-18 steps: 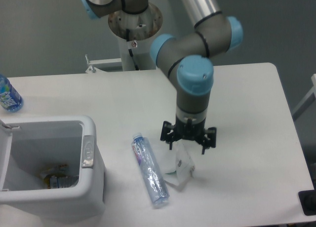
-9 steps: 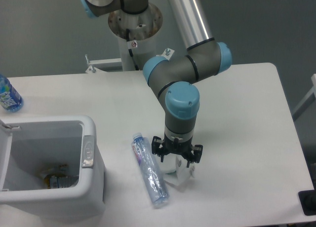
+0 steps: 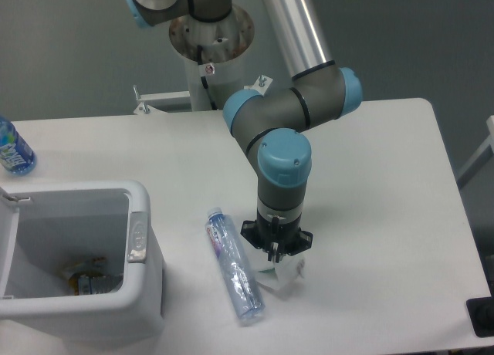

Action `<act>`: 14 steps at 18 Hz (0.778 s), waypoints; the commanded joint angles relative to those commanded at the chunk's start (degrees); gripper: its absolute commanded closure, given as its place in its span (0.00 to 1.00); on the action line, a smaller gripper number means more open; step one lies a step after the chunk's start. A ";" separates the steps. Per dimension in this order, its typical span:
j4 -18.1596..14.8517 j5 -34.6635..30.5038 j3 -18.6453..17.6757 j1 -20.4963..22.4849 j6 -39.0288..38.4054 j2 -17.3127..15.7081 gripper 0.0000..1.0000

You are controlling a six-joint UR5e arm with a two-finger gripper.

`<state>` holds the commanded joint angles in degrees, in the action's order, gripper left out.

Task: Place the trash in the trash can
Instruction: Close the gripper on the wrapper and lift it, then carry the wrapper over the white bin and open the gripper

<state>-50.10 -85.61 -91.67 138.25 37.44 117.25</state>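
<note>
The crumpled white wrapper (image 3: pixel 284 276) lies on the white table, partly covered by my gripper (image 3: pixel 276 251). The gripper points straight down onto it with its fingers drawn together on the wrapper's top. The long clear plastic bottle with a bluish-purple label (image 3: pixel 234 266) lies on its side just left of the gripper, cap toward the back. The white boxy trash can (image 3: pixel 147 278) stands open at the front left, its grey oval latch (image 3: pixel 137 235) facing the bottle.
A blue-labelled, blue-tinted bottle (image 3: pixel 13 148) stands at the table's far left edge. Some rubbish (image 3: pixel 89 278) lies in the bottom of the can, and its white lid (image 3: pixel 6 243) hangs open at the left. The arm's base column (image 3: pixel 210 38) stands behind the table.
The gripper moved left and down onto the wrapper, then its fingers closed from wide open to drawn together on it. The bottle and the can have not moved.
</note>
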 joint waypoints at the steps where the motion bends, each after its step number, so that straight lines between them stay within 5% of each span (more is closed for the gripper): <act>1: 0.00 0.09 0.35 0.00 0.00 -0.52 1.00; 7: -0.17 3.14 4.21 1.84 -0.96 -5.62 1.00; 11: -0.09 16.49 9.57 4.48 -14.73 -8.17 1.00; 14: -0.09 18.90 13.97 4.22 -24.05 -8.62 1.00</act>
<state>-50.19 -66.71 -77.71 142.47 13.39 108.63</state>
